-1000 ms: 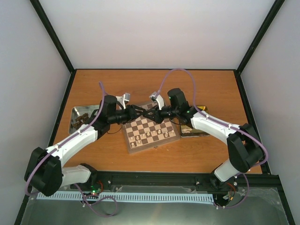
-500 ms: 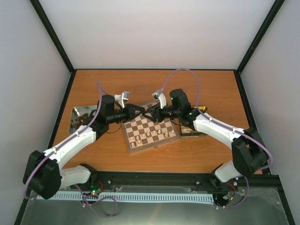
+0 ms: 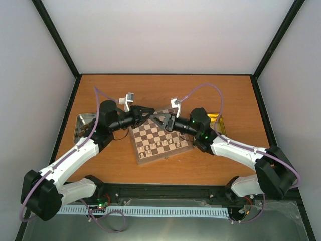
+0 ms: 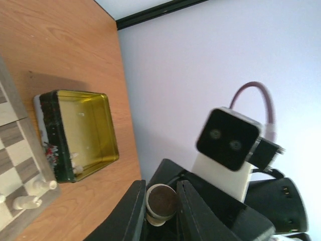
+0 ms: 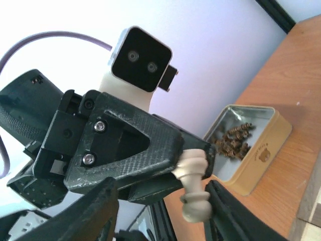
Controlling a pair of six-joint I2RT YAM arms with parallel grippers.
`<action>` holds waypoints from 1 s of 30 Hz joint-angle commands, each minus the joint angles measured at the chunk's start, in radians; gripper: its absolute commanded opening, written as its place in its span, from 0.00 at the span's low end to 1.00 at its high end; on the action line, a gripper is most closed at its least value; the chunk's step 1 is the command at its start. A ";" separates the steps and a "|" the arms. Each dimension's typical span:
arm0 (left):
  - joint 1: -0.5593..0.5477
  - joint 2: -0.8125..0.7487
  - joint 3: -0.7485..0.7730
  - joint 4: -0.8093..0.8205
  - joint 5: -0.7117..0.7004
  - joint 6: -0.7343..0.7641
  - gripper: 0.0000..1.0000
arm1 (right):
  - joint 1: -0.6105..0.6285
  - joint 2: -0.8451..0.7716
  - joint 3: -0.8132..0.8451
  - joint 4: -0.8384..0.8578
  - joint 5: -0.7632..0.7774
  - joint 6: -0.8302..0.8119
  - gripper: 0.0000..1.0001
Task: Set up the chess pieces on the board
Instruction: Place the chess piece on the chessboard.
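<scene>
A cream-white chess piece (image 4: 161, 202) sits between the fingers of my left gripper (image 4: 160, 197), which is shut on it above the board's far edge. Its brown felt base faces the left wrist camera. In the right wrist view the same piece (image 5: 193, 182) sticks out of the left gripper's black fingers (image 5: 150, 145). My right gripper (image 5: 160, 216) stands open around its head, one finger close beside it. From above, the left gripper (image 3: 147, 113) and the right gripper (image 3: 159, 120) meet tip to tip. The board (image 3: 165, 131) carries several cream pieces (image 3: 156, 146) near its front.
A gold tin (image 4: 80, 133) with a few cream pieces inside stands right of the board (image 4: 12, 145), partly under the right arm (image 3: 230, 145). A silver tray (image 3: 83, 125) of dark brown chessmen (image 5: 233, 143) lies left of the board.
The left gripper has shut on the cream piece and the right gripper has opened off it. Both arms have risen with their grippers still at the meeting point, their wrists turning.
</scene>
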 commanded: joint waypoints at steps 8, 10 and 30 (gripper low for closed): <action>-0.005 -0.043 0.034 0.102 0.016 -0.188 0.12 | 0.027 -0.032 -0.082 0.258 0.164 0.200 0.42; -0.005 -0.046 0.028 0.106 0.014 -0.196 0.12 | 0.027 -0.032 -0.088 0.278 0.189 0.212 0.43; -0.005 -0.054 0.014 -0.047 -0.081 -0.032 0.37 | 0.026 -0.061 -0.009 -0.071 0.235 0.195 0.07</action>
